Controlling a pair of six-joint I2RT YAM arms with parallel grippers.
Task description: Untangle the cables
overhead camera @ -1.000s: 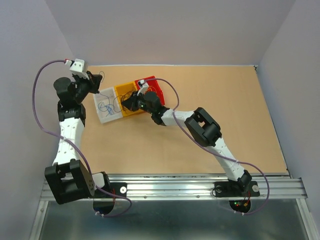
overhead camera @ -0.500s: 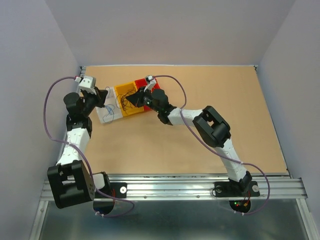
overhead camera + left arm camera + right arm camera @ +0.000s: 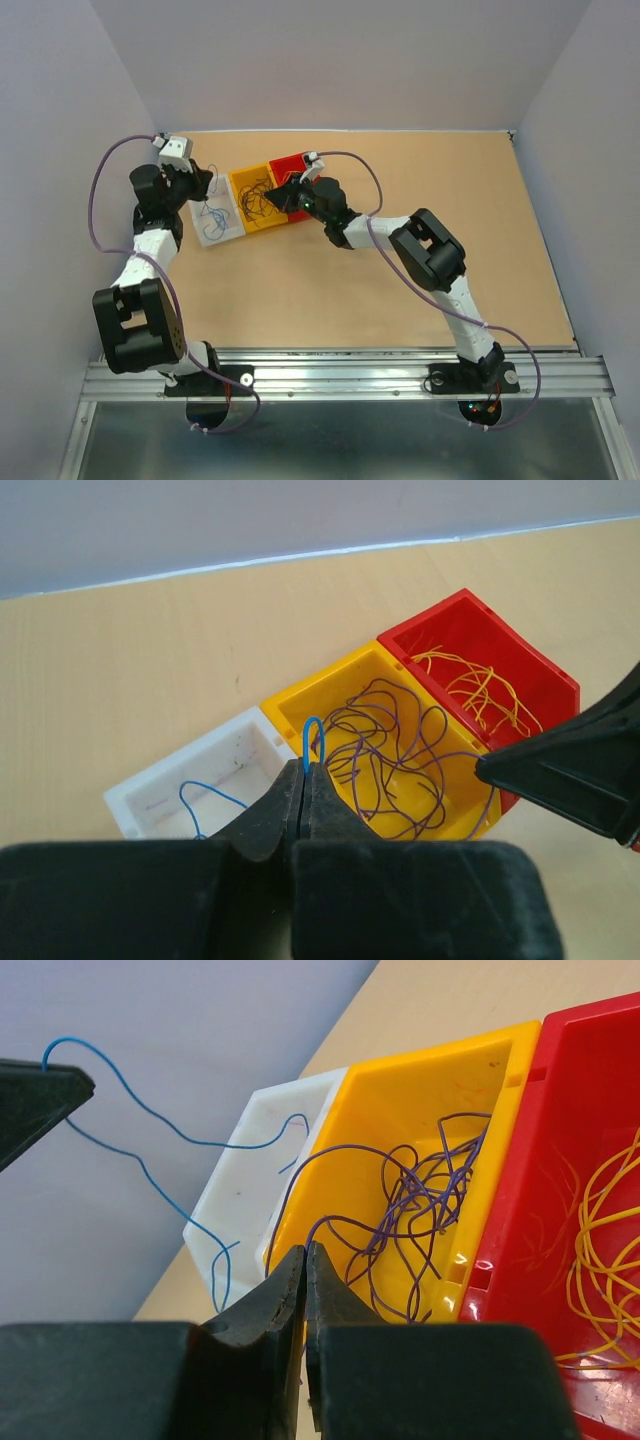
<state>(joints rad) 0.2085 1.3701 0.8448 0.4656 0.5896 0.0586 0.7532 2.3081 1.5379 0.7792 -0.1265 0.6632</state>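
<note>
Three small bins stand side by side. The white bin (image 3: 170, 768) holds blue cables (image 3: 205, 792), the yellow bin (image 3: 335, 673) a tangle of purple cables (image 3: 400, 765), and the red bin (image 3: 545, 668) orange-yellow cables (image 3: 480, 685). My left gripper (image 3: 304, 767) hangs over the white bin's edge, shut on a blue cable whose loop sticks out past the tips. That blue cable (image 3: 150, 1125) runs from the left fingertips (image 3: 50, 1085) down into the white bin (image 3: 250, 1170). My right gripper (image 3: 305, 1250) is over the yellow bin's near edge, shut on a purple cable (image 3: 340, 1222).
The bins (image 3: 258, 200) sit at the back left of the tan table (image 3: 380, 263). Grey walls close in the left, back and right sides. Lilac arm cords (image 3: 120, 160) arc above both wrists. A metal rail (image 3: 350, 375) runs along the near edge.
My right gripper has drawn to the right, toward the yellow bin's red side. My left wrist has come down, still pinching the blue cable.
</note>
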